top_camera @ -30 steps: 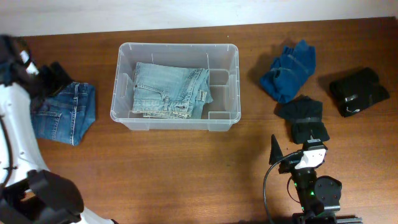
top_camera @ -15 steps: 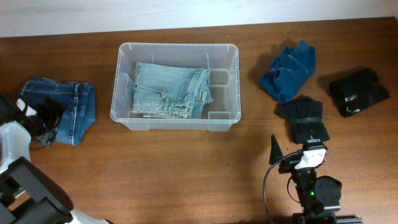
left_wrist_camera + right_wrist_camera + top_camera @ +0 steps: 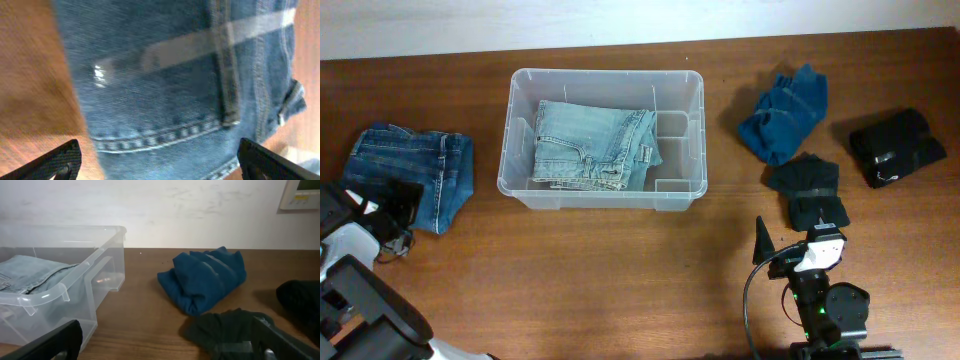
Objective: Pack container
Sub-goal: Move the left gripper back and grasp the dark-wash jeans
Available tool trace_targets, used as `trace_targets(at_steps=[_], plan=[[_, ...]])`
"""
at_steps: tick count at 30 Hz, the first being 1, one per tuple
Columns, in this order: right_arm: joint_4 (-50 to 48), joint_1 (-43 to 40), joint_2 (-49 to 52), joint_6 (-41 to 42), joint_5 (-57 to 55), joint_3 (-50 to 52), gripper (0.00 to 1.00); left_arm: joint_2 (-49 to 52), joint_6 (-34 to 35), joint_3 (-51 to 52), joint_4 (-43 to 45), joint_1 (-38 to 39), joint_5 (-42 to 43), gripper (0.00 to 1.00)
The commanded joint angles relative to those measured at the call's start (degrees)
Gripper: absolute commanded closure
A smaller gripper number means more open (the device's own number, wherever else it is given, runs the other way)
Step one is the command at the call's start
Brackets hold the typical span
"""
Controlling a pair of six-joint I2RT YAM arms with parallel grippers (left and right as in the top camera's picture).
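Left gripper [image 3: 396, 204] back; five garments [image 3: 418, 172]

No legible text in any view.
- Wall panel [image 3: 303, 194], top right of the right wrist view: pale display with faint marks, too small to read.
- Black folded cloth [image 3: 898, 146] at the right of the bench [image 3: 620, 280]: small pale tag, not readable.
- Clear tub [image 3: 515, 130]: nothing readable on its walls.
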State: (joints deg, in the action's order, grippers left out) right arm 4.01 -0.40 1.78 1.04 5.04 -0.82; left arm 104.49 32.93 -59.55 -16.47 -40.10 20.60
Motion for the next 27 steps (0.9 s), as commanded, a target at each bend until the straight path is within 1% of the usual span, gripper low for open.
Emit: trace_targets(at_steps=[1, 9, 17, 21, 23, 24, 25, 26, 27], plan=[[0.0, -0.4, -0.3, -0.2, -0.3, 0.5, 0.02, 0.0, 0.9, 1.1, 1.0, -1.4, -1.1, 0.0], [0.0, -0.4, -0.3, -0.2, -0.3, 0.5, 0.02, 2.6, 0.9, 1.2, 6.3, -1.6, -1.7, 0.01], [0.0, -0.4, -0.3, -0.2, -0.3, 0.5, 0.02, 5.9, 1.0, 1.2, 7.4, -1.6, -1.7, 0.01], [0.0, -0.4, -0.3, -0.2, -0.3, 0.5, 0.02, 6.3, 3.1, 1.2, 10.6, -1.5, -1.7, 0.02], [0.0, -0.4, -0.3, -0.2, -0.3, 0.5, 0.02, 6.4, 3.8, 1.2, 12.9, -1.3, -1.8, 0.11], [0.0, -0.4, -0.3, -0.2, -0.3, 0.5, 0.02, 6.4, 3.8, 1.2, 14.0, -1.2, -2.0, 0.22], [0.0, -0.4, -0.3, -0.2, -0.3, 0.5, 0.02, 6.4, 3.8, 1.2, 15.2, -0.9, -2.0, 0.36], [0.0, -0.4, -0.3, -0.2, -0.3, 0.5, 0.02, 6.4, 3.8, 1.2, 16.4, -0.5, -2.0, 0.62], [0.0, -0.4, -0.3, -0.2, -0.3, 0.5, 0.02, 6.4, 3.8, 1.2, 17.2, -0.2, -2.0, 0.75]])
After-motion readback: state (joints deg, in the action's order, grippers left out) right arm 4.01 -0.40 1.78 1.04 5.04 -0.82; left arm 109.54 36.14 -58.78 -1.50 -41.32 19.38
